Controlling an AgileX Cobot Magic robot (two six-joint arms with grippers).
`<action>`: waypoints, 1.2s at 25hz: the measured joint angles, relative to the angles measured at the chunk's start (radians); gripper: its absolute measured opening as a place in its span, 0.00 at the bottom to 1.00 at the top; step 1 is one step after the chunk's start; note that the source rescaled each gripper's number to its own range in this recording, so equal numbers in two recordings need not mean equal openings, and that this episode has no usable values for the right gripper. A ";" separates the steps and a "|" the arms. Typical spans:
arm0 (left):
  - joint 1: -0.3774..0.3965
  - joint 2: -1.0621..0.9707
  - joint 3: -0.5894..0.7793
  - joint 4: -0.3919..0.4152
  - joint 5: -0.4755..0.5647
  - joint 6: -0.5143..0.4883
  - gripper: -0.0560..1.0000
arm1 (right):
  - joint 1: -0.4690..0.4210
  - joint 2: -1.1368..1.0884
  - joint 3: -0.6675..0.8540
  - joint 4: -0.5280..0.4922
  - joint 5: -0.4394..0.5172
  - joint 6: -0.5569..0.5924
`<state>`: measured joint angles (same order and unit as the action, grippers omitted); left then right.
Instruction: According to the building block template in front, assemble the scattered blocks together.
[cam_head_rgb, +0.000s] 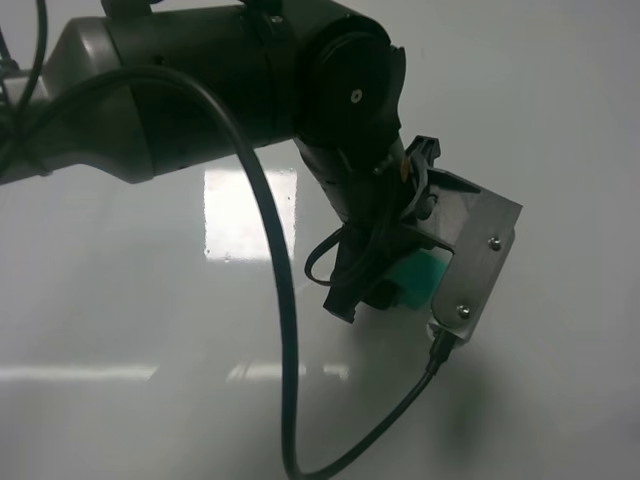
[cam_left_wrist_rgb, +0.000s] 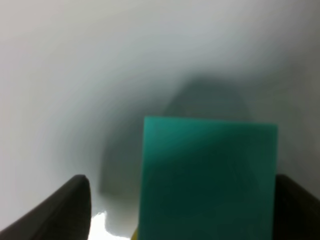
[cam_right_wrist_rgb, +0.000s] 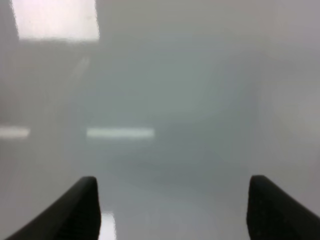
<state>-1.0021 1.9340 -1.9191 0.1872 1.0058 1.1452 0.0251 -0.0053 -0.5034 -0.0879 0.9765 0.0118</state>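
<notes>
In the exterior high view my left arm fills the upper middle, and its gripper reaches down over a teal-green cube on the white table. In the left wrist view the teal-green cube stands between the fingers of the left gripper. It lies against one finger, with a wide gap to the other finger, so the jaws are open. A thin yellow sliver shows at the cube's near edge. My right gripper is open and empty over bare table. The template is out of view.
A black cable hangs from the left arm and loops over the white table. A bright patch of reflected light lies on the table beside the arm. The metal camera bracket hides part of the cube.
</notes>
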 joint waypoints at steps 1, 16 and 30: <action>0.002 0.000 0.000 0.000 0.000 0.000 0.81 | 0.000 0.000 0.000 0.000 0.000 0.000; 0.005 0.000 0.001 -0.013 0.017 0.005 0.07 | 0.000 0.000 0.000 0.000 0.000 0.000; 0.005 -0.075 -0.120 0.072 0.157 -0.058 0.07 | 0.000 0.000 0.000 0.000 0.000 0.000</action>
<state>-0.9968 1.8586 -2.0392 0.2592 1.1628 1.0869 0.0251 -0.0053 -0.5034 -0.0879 0.9765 0.0118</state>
